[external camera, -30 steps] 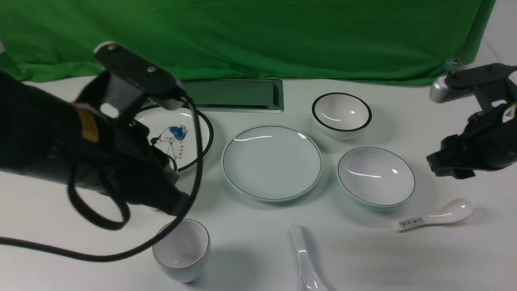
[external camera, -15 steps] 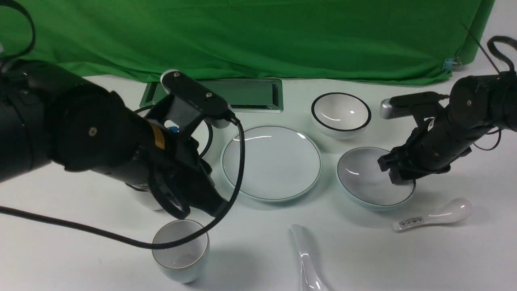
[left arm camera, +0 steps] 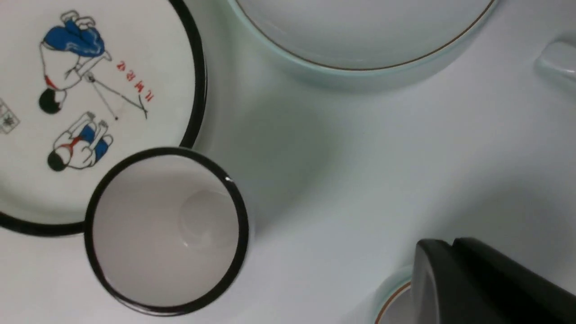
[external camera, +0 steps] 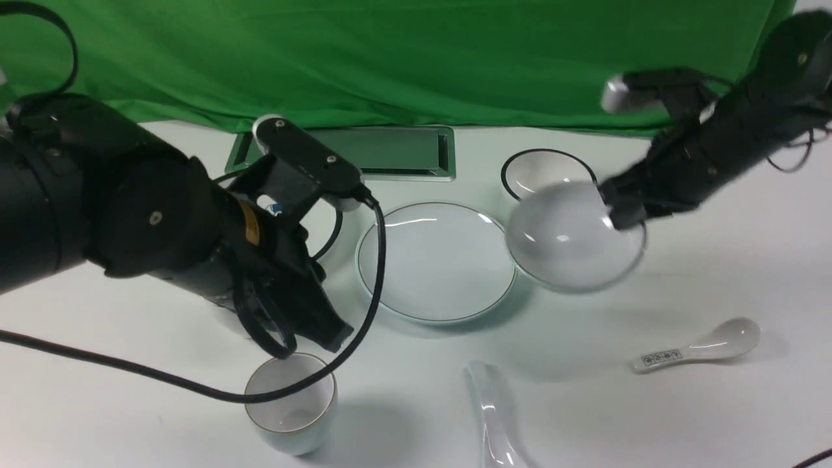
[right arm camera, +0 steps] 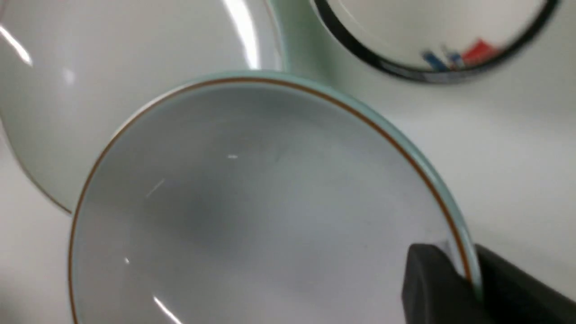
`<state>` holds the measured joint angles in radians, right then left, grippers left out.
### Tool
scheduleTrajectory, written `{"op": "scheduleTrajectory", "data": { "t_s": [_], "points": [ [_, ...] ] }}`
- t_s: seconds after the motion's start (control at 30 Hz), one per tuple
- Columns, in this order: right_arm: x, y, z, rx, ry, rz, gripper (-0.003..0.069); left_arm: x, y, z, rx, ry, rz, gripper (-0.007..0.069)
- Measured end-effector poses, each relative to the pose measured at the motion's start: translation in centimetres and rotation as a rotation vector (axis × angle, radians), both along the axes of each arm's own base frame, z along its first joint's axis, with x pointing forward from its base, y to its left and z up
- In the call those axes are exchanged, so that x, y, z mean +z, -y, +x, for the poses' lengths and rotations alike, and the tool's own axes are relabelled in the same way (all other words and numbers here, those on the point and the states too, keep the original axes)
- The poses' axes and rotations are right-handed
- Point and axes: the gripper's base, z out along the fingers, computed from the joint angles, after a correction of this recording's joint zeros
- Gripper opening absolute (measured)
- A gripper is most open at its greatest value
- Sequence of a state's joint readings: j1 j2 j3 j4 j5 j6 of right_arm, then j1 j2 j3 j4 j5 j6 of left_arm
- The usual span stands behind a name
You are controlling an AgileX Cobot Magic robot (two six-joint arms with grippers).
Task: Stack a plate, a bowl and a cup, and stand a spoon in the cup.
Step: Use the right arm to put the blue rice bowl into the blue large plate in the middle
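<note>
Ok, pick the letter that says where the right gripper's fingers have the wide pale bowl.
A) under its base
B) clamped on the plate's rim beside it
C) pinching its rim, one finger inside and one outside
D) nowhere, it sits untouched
C: the dark fingers straddle the thin-lined rim of the bowl, one on each side of its wall.

The spoon with printed characters (external camera: 699,349) carries a short row of small black boxed marks on its handle; they seem to be Chinese-style characters, too small to read for certain. In the left wrist view, the black-rimmed plate (left arm camera: 148,189) bears a short line of red characters beside a cartoon figure, and near the picture's edge a small boxed mark in dark lines. Neither can be made out as words.
</note>
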<state>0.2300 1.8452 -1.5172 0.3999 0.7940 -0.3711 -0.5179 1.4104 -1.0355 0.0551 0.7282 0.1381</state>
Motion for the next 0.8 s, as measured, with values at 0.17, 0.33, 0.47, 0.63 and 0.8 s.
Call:
{"op": "scheduleTrajectory", "data": {
  "t_s": [0.17, 0.33, 0.47, 0.63, 0.8],
  "points": [
    [-0.5, -5.1, 1.5, 0.086, 0.084, 0.036, 0.0070, 0.6, -0.5, -0.5, 0.007, -0.004, 0.017, -0.0029],
    [-3.4, -9.2, 3.5, 0.114, 0.087, 0.059, 0.0070, 0.8, -0.9, -1.1, 0.027, -0.037, 0.038, -0.0029],
    [-5.9, -10.3, 5.1, 0.082, 0.056, 0.070, 0.0070, 0.9, -1.4, -1.7, 0.057, -0.079, 0.067, -0.0029],
    [-7.8, -10.6, 5.6, 0.062, 0.007, 0.069, 0.0082, 0.8, -1.7, -1.9, 0.123, -0.120, 0.067, -0.0029],
    [-8.1, -10.6, 5.4, 0.073, -0.029, 0.053, 0.0200, 0.7, -1.9, -2.0, 0.185, -0.142, 0.066, 0.0007]
  ]
}}
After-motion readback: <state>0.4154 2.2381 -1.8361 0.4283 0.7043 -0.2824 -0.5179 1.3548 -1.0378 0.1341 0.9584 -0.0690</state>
